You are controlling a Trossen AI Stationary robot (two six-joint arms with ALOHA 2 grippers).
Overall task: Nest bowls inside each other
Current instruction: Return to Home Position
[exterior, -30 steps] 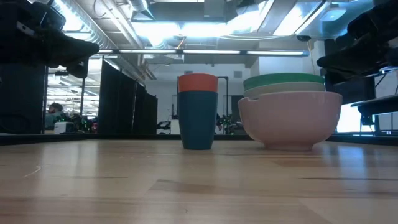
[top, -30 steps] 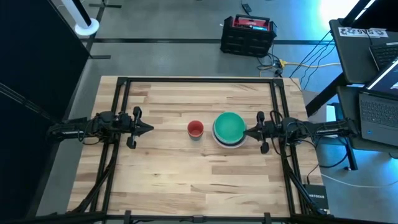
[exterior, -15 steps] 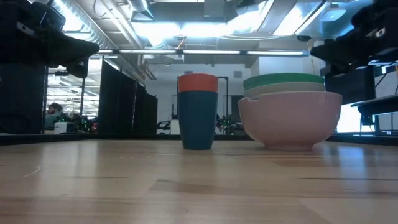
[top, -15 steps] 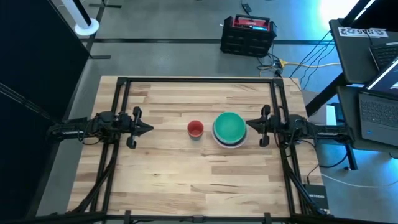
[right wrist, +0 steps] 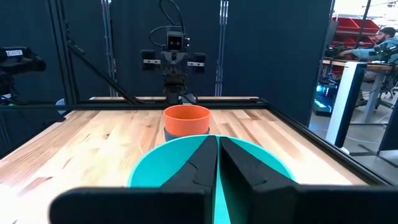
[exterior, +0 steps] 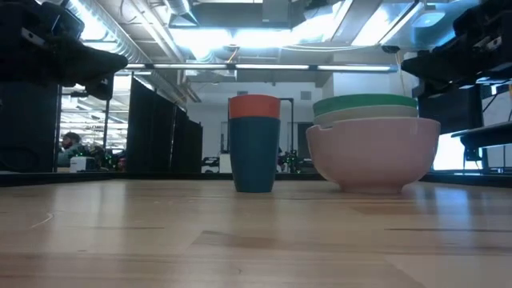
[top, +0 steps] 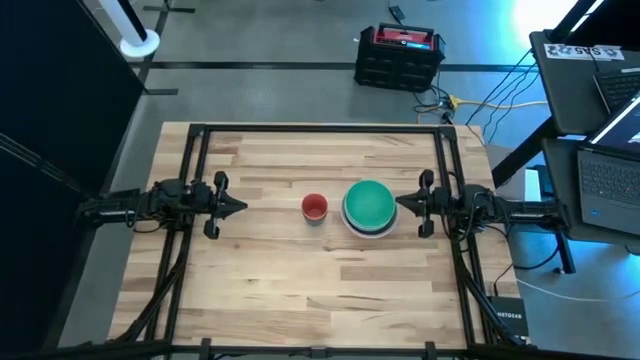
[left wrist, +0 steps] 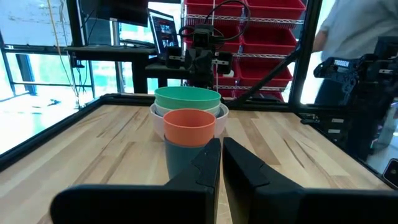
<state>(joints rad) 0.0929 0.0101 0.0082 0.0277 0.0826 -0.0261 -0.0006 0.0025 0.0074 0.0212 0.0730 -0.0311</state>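
Observation:
A stack of nested bowls (top: 369, 207) rests on the wooden table right of centre. A green bowl (exterior: 364, 104) is on top, a grey-white one shows under it, and a large pink bowl (exterior: 372, 154) is at the bottom. To its left a orange-red cup (top: 314, 206) sits inside a dark blue one (exterior: 254, 156). My right gripper (top: 399, 203) hangs shut and level just right of the stack, above its rim, its fingers (right wrist: 205, 163) touching nothing. My left gripper (top: 243, 207) is shut and level at the table's left, with its fingers (left wrist: 208, 165) pointing at the orange-red cup.
Black frame rails (top: 195, 190) run along the table's left, right and far sides. Bare wood lies toward the near edge (top: 320, 300). Off the table are a black crate (top: 398, 55) on the floor and laptops (top: 600, 180) at the right. A person (left wrist: 348, 31) stands beyond the table.
My right gripper has swung a little toward the table's far edge and straightened out level beside the bowl stack, staying shut. The bowls have not moved.

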